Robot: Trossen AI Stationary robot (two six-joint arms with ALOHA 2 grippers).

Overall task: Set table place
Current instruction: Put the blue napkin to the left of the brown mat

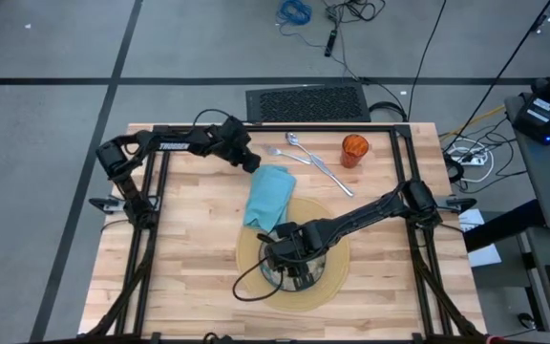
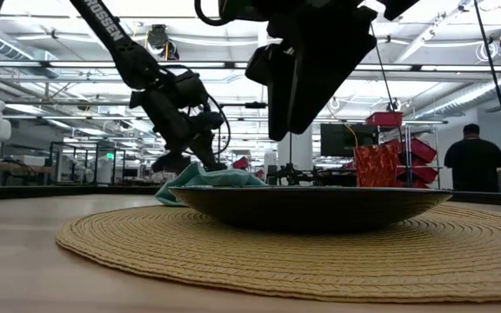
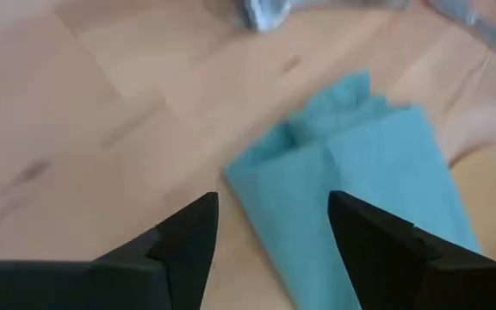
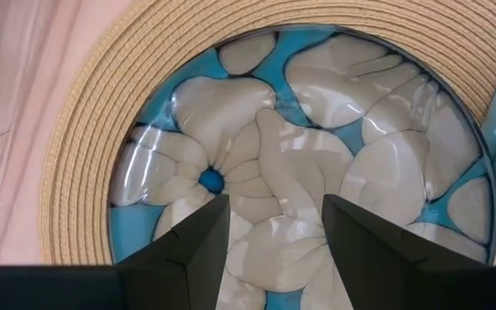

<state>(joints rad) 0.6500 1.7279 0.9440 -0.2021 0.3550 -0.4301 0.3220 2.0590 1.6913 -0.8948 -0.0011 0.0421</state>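
Two grippers are seen over the plank table (image 1: 189, 277). The left gripper (image 3: 274, 226) is held w/ fingers apart and empty above the teal napkin (image 1: 271, 195), which lies partly on the round woven mat (image 1: 337, 272) — its far end on bare wood. The right gripper (image 4: 270, 231) is poised over the patterned glass plate (image 4: 377, 138) centred on the mat, jaws spread, nothing gripped. Fork (image 1: 285, 154), spoon (image 1: 295, 140), knife (image 1: 332, 176) and orange cup (image 1: 353, 150) are grouped near the table's far edge — apart from the mat.

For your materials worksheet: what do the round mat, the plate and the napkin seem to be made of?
Mat: woven straw-like fibre, matt, with ribbed concentric coils.
Plate: probably glass, glossy, with reflections over a blue-and-white petal pattern.
Napkin: soft teal cloth, matt, folded with creases.
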